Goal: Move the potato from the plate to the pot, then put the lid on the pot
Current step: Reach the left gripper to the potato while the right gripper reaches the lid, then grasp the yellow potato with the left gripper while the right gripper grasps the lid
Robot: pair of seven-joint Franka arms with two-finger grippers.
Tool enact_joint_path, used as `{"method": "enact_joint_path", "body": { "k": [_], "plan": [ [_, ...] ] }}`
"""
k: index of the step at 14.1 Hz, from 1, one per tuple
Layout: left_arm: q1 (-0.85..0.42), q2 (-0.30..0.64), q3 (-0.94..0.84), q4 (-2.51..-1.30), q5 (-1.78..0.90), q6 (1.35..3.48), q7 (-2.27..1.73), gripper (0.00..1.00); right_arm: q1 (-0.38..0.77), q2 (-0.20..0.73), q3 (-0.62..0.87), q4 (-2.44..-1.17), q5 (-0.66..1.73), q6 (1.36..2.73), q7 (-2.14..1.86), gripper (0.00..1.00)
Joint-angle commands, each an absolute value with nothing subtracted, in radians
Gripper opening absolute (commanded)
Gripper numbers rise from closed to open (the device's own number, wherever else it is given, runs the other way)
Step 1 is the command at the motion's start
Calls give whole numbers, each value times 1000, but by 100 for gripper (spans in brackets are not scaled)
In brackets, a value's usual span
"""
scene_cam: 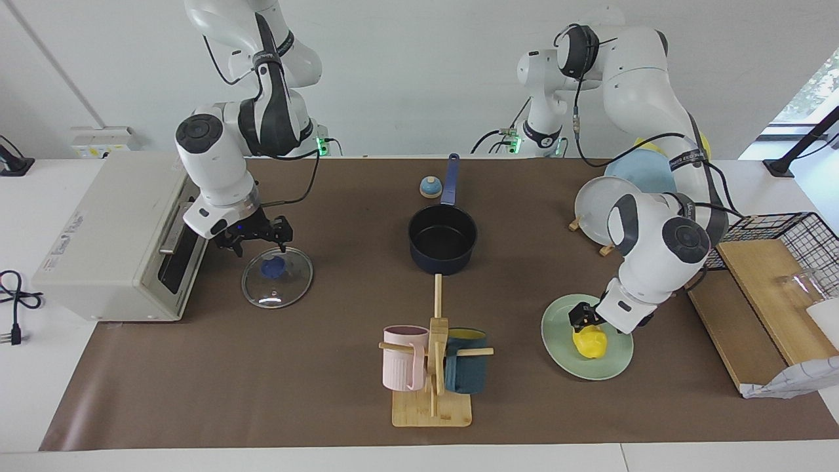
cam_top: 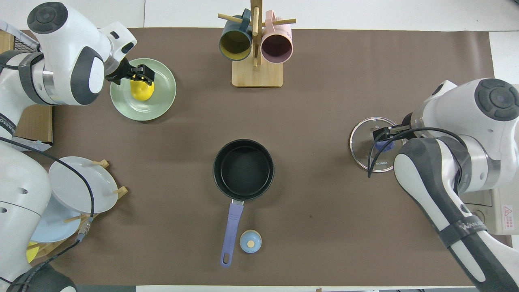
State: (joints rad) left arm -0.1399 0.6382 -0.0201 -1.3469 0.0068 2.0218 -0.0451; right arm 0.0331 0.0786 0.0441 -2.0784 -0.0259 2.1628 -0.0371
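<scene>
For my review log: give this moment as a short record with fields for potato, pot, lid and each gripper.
potato: potato on the plate, not lifted
pot: pot mid-table, nothing in it, uncovered
lid: lid flat on the table in front of the toaster oven
left gripper: left gripper open, down at the potato
right gripper: right gripper open, just above the lid's knob
</scene>
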Motion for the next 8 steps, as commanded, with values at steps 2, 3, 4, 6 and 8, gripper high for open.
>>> {"method": "enact_joint_path", "body": {
  "k": [2,3,4,6,8],
  "plan": [
    [-152,637,-12,-1407,26,2123,-37,100,28,58,49,-2187,-21,2296,-117,100],
    [-153,637,-12,-1411,26,2129,-37,100,26,66,49,-2192,-21,2305,-121,100],
    [-152,637,-12,-1425,28,2138,-37,100,26,81,49,-2191,-21,2312,-127,100],
    [-153,634,-12,-1451,28,2175,-37,100,26,87,49,-2192,-21,2316,-133,100],
    [-152,632,-12,-1454,28,2186,-37,100,18,97,49,-2191,-21,2324,-173,100]
  ]
}}
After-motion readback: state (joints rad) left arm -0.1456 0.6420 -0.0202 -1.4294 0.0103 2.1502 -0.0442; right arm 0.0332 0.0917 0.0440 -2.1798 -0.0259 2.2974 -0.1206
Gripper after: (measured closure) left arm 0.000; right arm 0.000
